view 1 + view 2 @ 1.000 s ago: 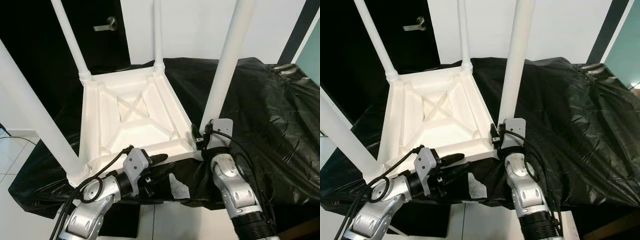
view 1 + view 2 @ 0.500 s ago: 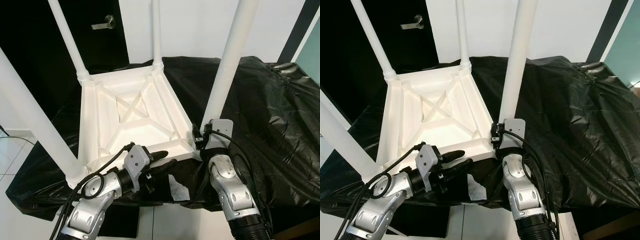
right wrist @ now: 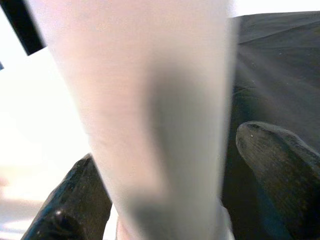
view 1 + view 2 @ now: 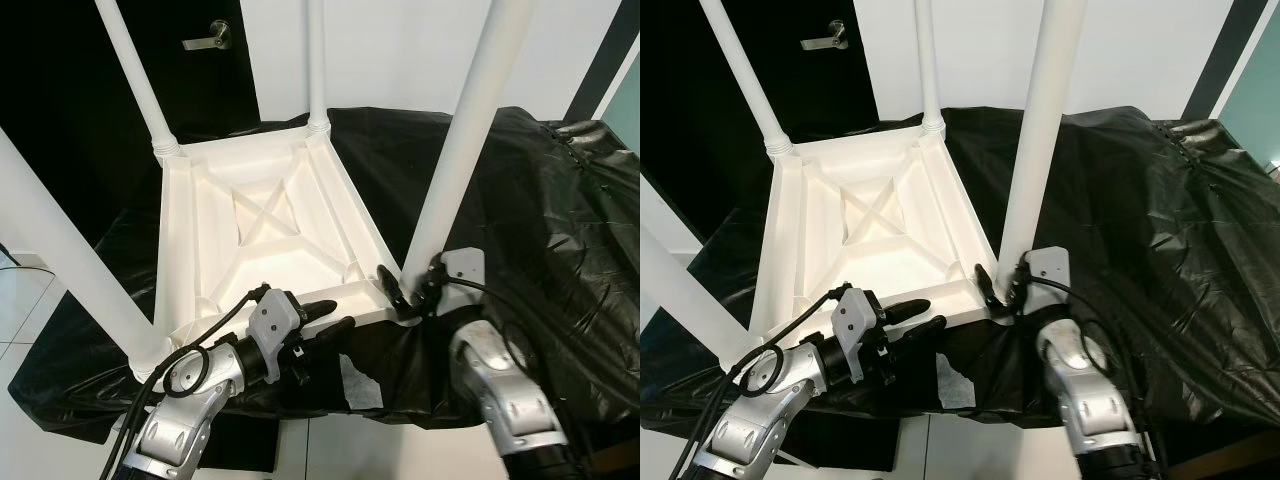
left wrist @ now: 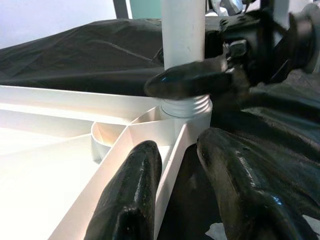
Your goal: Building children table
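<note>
**White table upside down, last leg being seated**

Black plastic sheeting [image 4: 530, 210] covers the work surface. On it the white children's table [image 4: 265, 235] lies top-down, ribbed underside up, its near edge at the sheet's front edge. Four legs stand in the corner sockets, long axes roughly vertical, feet pointing up out of view.

Near right leg [image 4: 460, 150]: threaded base sits in its corner socket [image 5: 185, 107], thread rings still visible above the rim. Judged not fully screwed home.

Right gripper [image 4: 408, 295]: fingers straddle this leg just above the socket, one each side; gaps show beside the leg in the wrist view, so open around it rather than clamped.

Left gripper [image 4: 325, 318]: fingers [image 5: 132, 190] parted across the table's near rim, one inside, one outside. Cannot tell if they pinch it.

Step in hand: tightening the near right leg, frame braced by the left. Next move likely calls for closing on the leg and turning it about its own axis, keeping it upright so the thread does not cross.
</note>
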